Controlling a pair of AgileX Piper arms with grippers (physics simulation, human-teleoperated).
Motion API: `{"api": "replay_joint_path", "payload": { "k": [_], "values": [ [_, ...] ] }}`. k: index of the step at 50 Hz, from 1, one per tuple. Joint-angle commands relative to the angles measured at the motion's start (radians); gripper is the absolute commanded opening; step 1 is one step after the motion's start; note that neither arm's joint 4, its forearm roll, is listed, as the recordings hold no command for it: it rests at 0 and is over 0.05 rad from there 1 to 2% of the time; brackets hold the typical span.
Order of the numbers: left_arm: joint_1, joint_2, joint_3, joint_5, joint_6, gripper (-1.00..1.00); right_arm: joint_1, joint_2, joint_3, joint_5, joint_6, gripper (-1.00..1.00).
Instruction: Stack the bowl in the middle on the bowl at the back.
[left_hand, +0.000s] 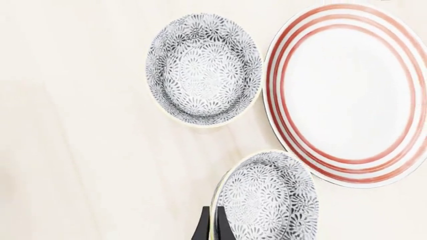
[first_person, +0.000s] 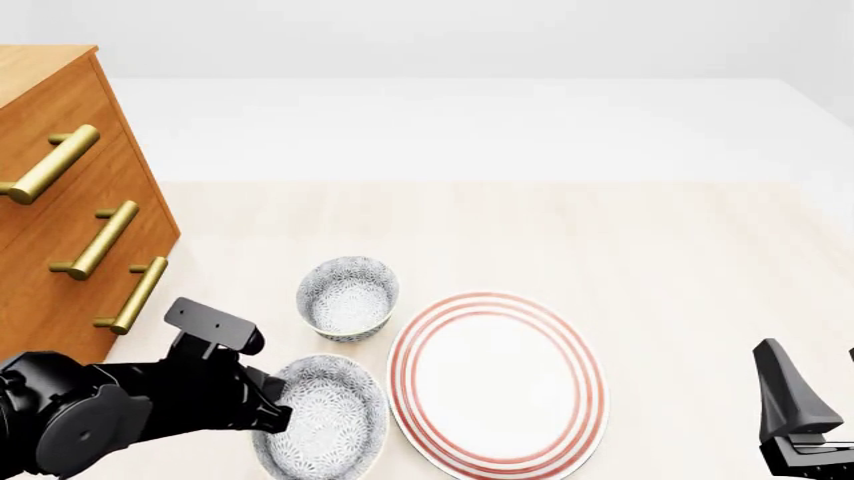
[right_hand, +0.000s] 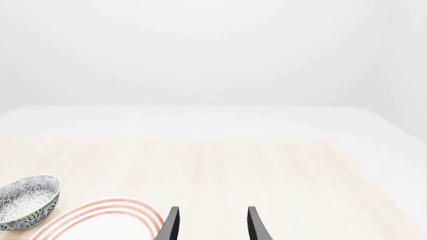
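Grey-speckled middle bowl (first_person: 323, 417) is seen at the near edge of the table (first_person: 641, 250), just left of the red-ringed plate (first_person: 497, 382), close to it or touching its rim. The bowl's left rim is pinched by the left claw (first_person: 274, 412); in the left wrist view the dark fingertips (left_hand: 202, 227) are seen on either side of the bowl (left_hand: 267, 200) wall, closed on it. The bowl looks tilted in that view; whether it is lifted off the table cannot be told.

The back bowl (first_person: 347, 297), same pattern but narrower and deeper, is found just behind the middle one, apart from it and near the plate's far-left rim. In the left wrist view this bowl (left_hand: 203, 69) sits upright beside the plate (left_hand: 350, 92) with a thin gap between them.

A wooden drawer unit (first_person: 67, 210) with brass handles is seen at the left of the table.

The right claw (right_hand: 210, 225) is held low at the right, well apart from the bowls, its fingers spread with nothing between them. The plate (right_hand: 100, 217) and back bowl (right_hand: 27, 200) are seen beyond it.
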Motion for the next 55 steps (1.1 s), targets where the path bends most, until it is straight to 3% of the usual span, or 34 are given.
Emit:
{"api": "replay_joint_path", "payload": {
  "k": [1, 23, 37, 41, 42, 55],
  "values": [
    [0.002, -0.100, -0.049, 0.120, 0.005, -1.00, 0.000, 0.000, 0.000, 0.000, -0.001, 1.00],
    [-0.025, -0.321, -0.180, 0.391, -0.038, -1.00, 0.000, 0.000, 0.000, 0.000, -0.001, 1.00],
    [-0.131, -0.447, -0.299, 0.590, -0.085, -1.00, 0.006, 0.000, -0.003, -0.003, -0.013, 1.00],
    [-0.189, -0.485, -0.290, 0.634, -0.115, -1.00, 0.004, 0.000, -0.003, -0.004, -0.014, 1.00],
    [-0.331, -0.528, -0.205, 0.639, -0.214, -1.00, 0.005, 0.000, -0.007, -0.005, -0.019, 1.00],
    [-0.390, -0.526, -0.147, 0.597, -0.271, -1.00, 0.005, 0.000, -0.009, -0.005, -0.020, 1.00]
  ]
}}
